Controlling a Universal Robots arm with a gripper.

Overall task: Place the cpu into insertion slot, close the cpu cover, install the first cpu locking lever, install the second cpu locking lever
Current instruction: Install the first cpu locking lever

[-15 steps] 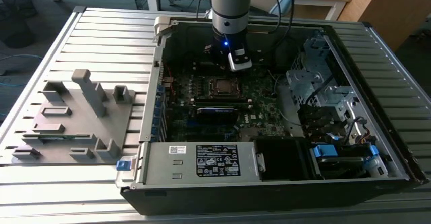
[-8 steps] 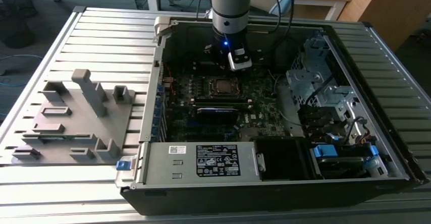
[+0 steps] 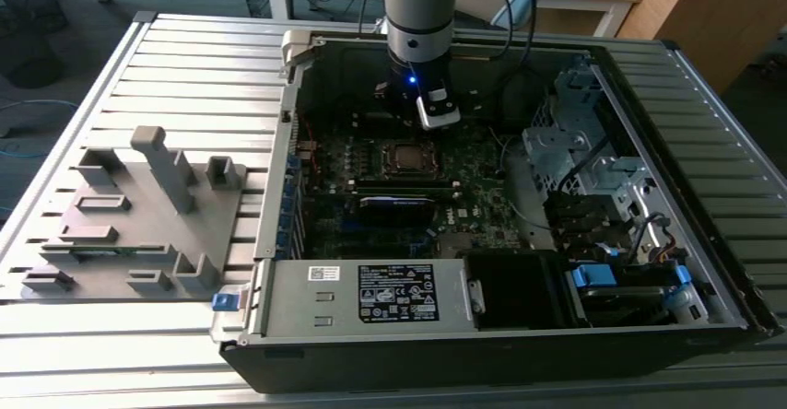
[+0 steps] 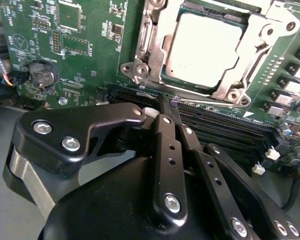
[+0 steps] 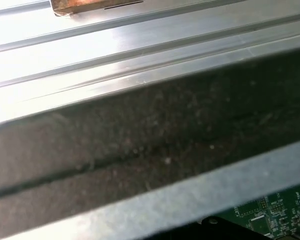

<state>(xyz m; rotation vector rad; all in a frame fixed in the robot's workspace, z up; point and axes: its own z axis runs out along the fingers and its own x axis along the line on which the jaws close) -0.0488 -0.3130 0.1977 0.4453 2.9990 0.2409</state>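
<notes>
Since the cpu [image 4: 202,47] already lies flat in its socket on the green motherboard [image 4: 90,50], its pale top showing through the window of the cpu cover [image 4: 252,57], the handling question concerns that cover and the chip beneath it. As far as the second wrist view lets me judge, the silvery frame lies down over the chip's edges and does not stand up on its hinge. The claw [image 4: 168,102] hangs just short of the socket, over the dark memory slots [image 4: 230,125], its two black fingers [image 4: 166,145] drawn together at the tips with nothing between them. In the exterior view the claw [image 3: 430,119] sits inside the open computer case [image 3: 492,363], which rests on the slatted desk [image 3: 184,68], and is near the socket holding the cpu [image 3: 404,157]. I judge the chip light, stiff and thin, but fragile where it meets the socket contacts, so it tolerates a hold only at its bare edges and no sideways drag. The cover looks like thin sheet metal, slick, rigid enough to be pushed yet easily bent. Its solid corners and outer rim are the sensible places to bear on, not the window opening.
</notes>
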